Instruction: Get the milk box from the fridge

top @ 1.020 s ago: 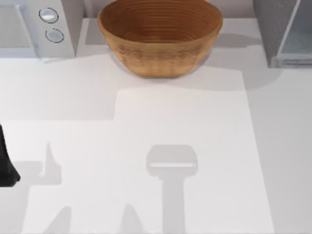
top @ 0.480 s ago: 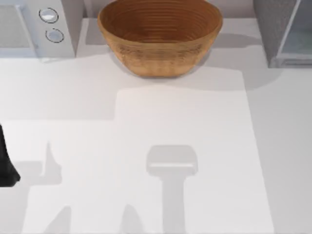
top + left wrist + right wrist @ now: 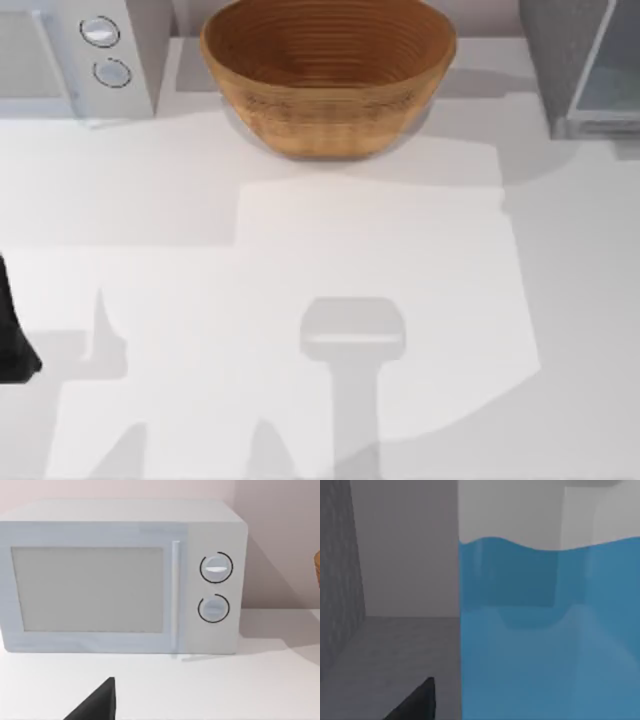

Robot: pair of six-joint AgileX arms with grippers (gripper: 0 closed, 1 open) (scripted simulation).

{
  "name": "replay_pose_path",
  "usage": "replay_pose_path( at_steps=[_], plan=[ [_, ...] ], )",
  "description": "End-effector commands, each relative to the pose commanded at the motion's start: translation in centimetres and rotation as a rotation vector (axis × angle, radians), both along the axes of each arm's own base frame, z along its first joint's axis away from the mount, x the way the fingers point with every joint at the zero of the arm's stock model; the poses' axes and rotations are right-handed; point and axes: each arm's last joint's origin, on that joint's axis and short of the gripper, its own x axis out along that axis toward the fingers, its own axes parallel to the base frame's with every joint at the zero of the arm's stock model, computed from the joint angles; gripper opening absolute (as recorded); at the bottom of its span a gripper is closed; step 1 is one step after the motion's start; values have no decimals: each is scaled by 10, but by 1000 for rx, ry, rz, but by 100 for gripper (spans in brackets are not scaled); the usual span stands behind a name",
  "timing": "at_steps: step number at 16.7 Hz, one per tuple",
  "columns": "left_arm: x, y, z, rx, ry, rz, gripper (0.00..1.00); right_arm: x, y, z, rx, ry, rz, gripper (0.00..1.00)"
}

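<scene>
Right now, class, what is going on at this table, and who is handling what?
The right arm's pincer is inside the dark grey fridge at the table's back right corner, right up against the blue side of the milk box. It has no visible hold on it. The left arm waits at the table's left edge, its camera facing the white microwave. A wicker bowl sits between the two appliances.

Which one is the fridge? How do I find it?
Look along the back of the white table. Past the big wicker bowl, in the top view's far right corner, stands the fridge. It is dark grey and speckled, with no round knobs, unlike the white microwave.
</scene>
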Motion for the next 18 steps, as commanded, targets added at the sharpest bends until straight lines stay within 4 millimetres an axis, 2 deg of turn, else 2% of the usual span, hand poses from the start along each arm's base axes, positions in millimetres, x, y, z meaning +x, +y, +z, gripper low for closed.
replay_pose_path(
  at_steps=[2, 8, 14, 18],
  plan=[
    [0, 0, 0, 0, 0, 0, 100, 7, 4, 0, 2, 8, -1, 100],
    [0, 0, 0, 0, 0, 0, 100, 9, 3, -1, 3, 10, -2, 100],
    [0, 0, 0, 0, 0, 0, 100, 57, 2, 0, 1, 1, -1, 100],
    [0, 0, 0, 0, 0, 0, 100, 67, 3, 0, 2, 8, -1, 100]
  ],
)
